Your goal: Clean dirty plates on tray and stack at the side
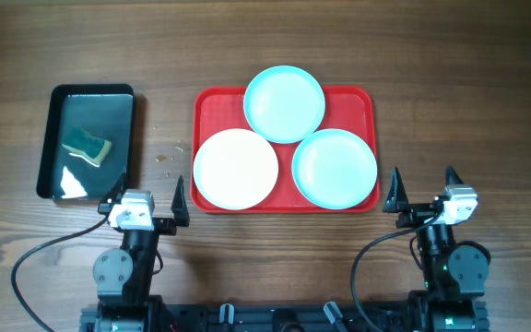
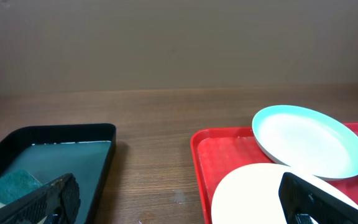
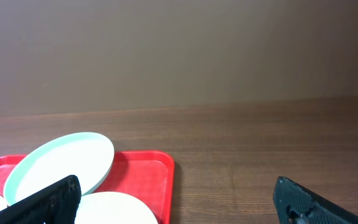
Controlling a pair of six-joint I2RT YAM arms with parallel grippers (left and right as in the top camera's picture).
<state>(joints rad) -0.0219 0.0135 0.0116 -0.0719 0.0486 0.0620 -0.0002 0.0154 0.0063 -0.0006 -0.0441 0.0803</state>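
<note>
The red tray [image 1: 214, 103] lies at the table's middle and holds three plates. A pale turquoise plate [image 1: 284, 103] rests at the back, tilted on the other two. A white plate [image 1: 236, 168] is front left and another turquoise plate [image 1: 335, 168] front right. My left gripper [image 1: 148, 197] is open and empty, just left of the tray's front left corner. My right gripper [image 1: 424, 188] is open and empty, to the right of the tray's front right corner. The left wrist view shows the back turquoise plate [image 2: 306, 140] and the white plate [image 2: 253, 193]; the right wrist view shows the tray [image 3: 151, 171].
A smaller black tray [image 1: 123, 120] with water stands at the left and holds a green and yellow sponge [image 1: 87, 147]. A few crumbs [image 1: 162, 158] lie on the wood between the two trays. The sponge also shows in the left wrist view [image 2: 8, 186].
</note>
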